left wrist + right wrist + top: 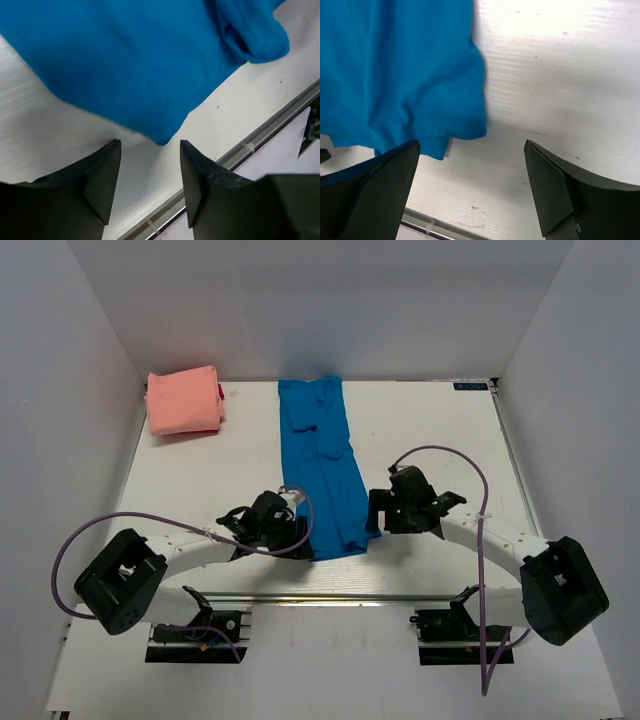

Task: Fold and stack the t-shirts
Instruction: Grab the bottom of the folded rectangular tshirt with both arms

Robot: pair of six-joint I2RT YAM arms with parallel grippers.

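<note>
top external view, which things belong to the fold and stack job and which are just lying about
For the job:
- bright blue cloth t-shirt, a long strip in the middle
- salmon-pink cloth t-shirt, folded at the far left corner of the white table

Just there:
- purple cables looping along the near side
- small dark label at the far right edge
</note>
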